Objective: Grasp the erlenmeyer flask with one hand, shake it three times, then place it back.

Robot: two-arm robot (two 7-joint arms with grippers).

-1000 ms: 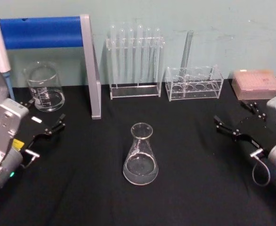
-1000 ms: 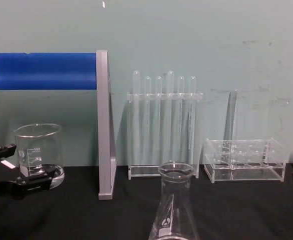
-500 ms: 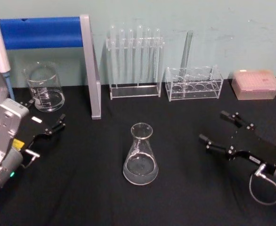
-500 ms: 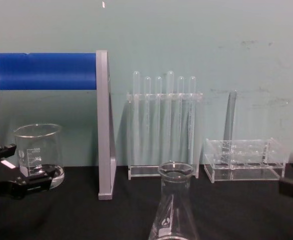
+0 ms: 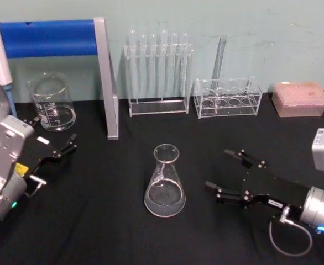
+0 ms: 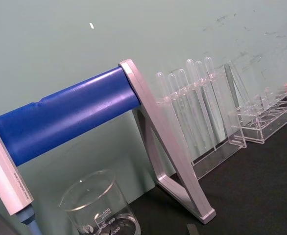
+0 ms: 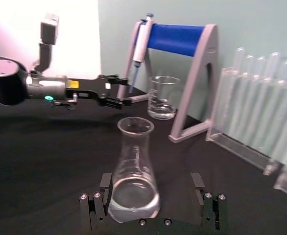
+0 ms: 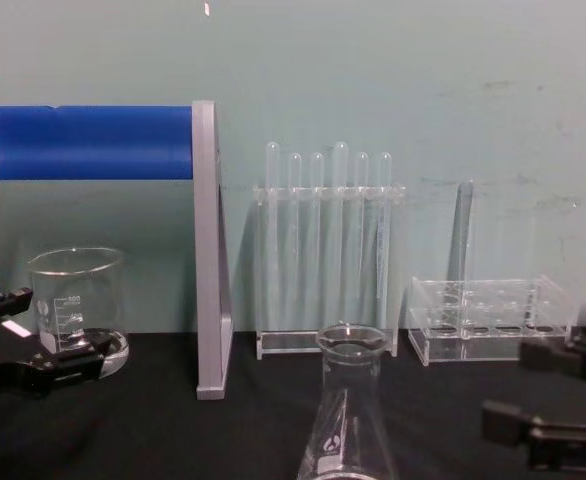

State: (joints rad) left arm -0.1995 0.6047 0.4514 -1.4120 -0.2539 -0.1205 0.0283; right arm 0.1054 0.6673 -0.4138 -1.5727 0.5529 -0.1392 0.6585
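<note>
Since a second ago the right gripper has come in from the right edge of the black surface and now sits just beside the erlenmeyer flask, not touching it. Its jaws are spread wide. From my right wrist view the flask stands upright beyond and between the two fingers, with a gap only on the right side. The flask has not shifted: it is near the middle of the surface, toward the front edge. In the chest view its neck and rim rise at the bottom centre. My left gripper is parked near the left edge, jaws spread, just beside the beaker.
</note>
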